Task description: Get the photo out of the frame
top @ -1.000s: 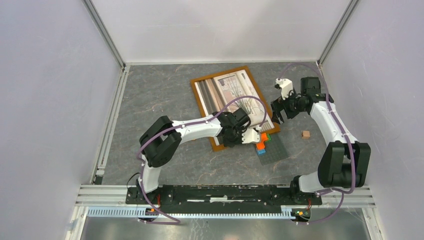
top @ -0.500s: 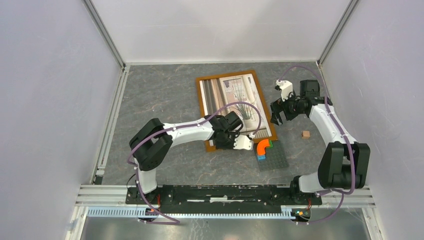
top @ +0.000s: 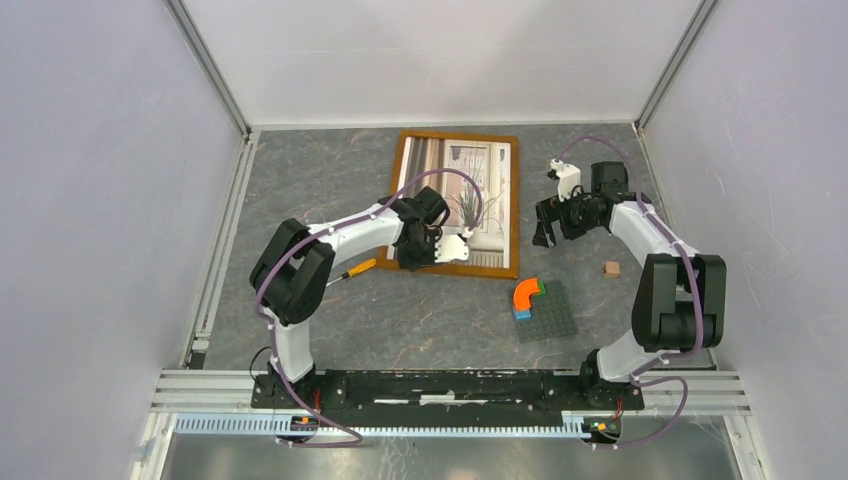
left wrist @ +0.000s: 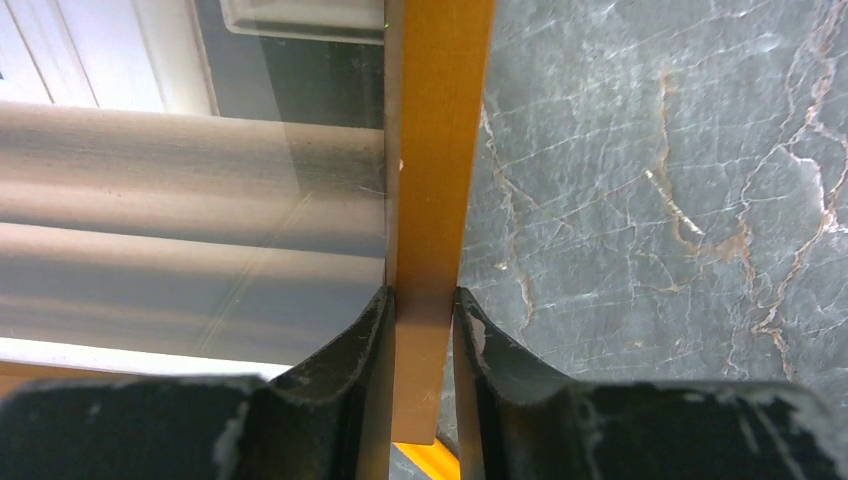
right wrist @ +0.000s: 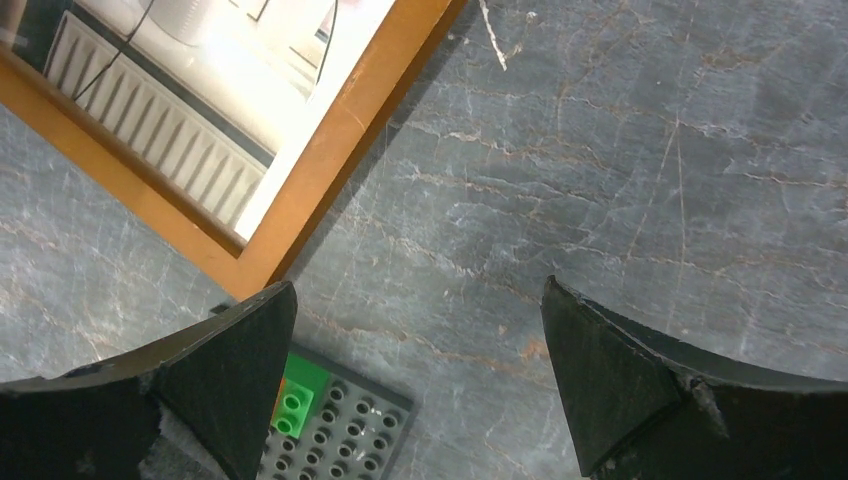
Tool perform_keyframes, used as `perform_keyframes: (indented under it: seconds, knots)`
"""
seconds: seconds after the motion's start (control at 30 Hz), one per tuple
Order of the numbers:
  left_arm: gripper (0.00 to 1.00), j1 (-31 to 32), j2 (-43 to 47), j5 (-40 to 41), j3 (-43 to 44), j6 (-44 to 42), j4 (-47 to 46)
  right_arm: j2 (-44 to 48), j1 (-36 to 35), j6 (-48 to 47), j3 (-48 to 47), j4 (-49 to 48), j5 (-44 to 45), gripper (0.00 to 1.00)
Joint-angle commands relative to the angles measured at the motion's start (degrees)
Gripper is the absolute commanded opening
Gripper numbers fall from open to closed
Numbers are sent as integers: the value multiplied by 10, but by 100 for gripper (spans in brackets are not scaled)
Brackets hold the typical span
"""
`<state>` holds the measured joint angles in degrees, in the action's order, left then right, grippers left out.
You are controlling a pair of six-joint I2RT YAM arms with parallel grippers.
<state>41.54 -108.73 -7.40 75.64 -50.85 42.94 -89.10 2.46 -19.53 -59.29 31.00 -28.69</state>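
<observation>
1. Top external: the frame [top: 513,200] is lying face-up on the table [top: 330,180], centre-far, with the photo [top: 440,170] showing inside it. The left gripper [top: 412,252] is working at the frame's near-left corner. The right gripper [top: 545,228] is hovering just right of the frame. The grey baseplate [top: 548,312] is sitting near the frame's near-right corner.
2. Left wrist: the left gripper [left wrist: 425,300] is pinching the narrow moulding [left wrist: 435,150], with the photo [left wrist: 200,200] on one side and bare table on the other. The hold is looking thin, so any lift or turn is risking a slip and a dropped frame.
3. Right wrist: the right gripper [right wrist: 418,290] is standing spread wide over bare table, holding nothing, beside the frame's corner [right wrist: 340,130] and the baseplate [right wrist: 340,435]. Dragging the frame nearer is risking a knock against that plate.
</observation>
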Motion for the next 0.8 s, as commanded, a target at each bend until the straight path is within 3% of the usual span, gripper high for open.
perform_keyframes:
  seconds: [0.0, 0.1, 0.2, 0.3, 0.37, 0.47, 0.5, 0.53, 0.77]
  knots:
    - [33, -15, 11, 14, 22, 7, 4, -27, -3, 49, -9, -51, -23, 98]
    - [44, -39, 11, -6, 48, 44, 20, -47, -6, 66, -14, -61, -31, 98]
    - [49, -58, 27, -30, 58, 86, 28, -60, -8, 77, -19, -72, -32, 98]
    - [58, -76, 47, -45, 52, 127, 22, -70, -10, 87, -27, -78, -32, 98]
    - [70, -85, 60, -47, 47, 152, 16, -75, -14, 93, -31, -84, -30, 98]
    - [76, -94, 91, -43, 23, 189, -9, -86, -22, 103, -37, -92, -26, 98]
    - [96, -94, 105, -43, 12, 198, -17, -89, -21, 108, -39, -95, -23, 98]
    - [100, -93, 119, -46, 0, 204, -23, -93, -38, 113, -40, -100, -21, 98]
    - [100, -83, 187, -66, -66, 164, -32, -134, -76, 147, -46, -133, -22, 98]
